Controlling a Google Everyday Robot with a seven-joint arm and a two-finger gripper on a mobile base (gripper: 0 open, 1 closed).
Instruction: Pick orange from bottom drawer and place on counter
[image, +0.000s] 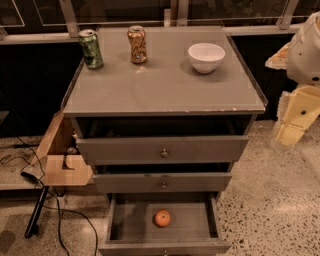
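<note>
Sitting in open bottom drawer (116, 226), orange (162, 218), counter (165, 87) w/ green can (91, 48), gold can (136, 44), white bowl (206, 56), can labels unreadable, hand (298, 117) at right edge beside counter, grip open

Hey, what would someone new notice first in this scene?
The orange lying alone in the open bottom drawer. Then the green can, gold can and white bowl on the counter, and the gripper at the far right, beside the counter.
</note>
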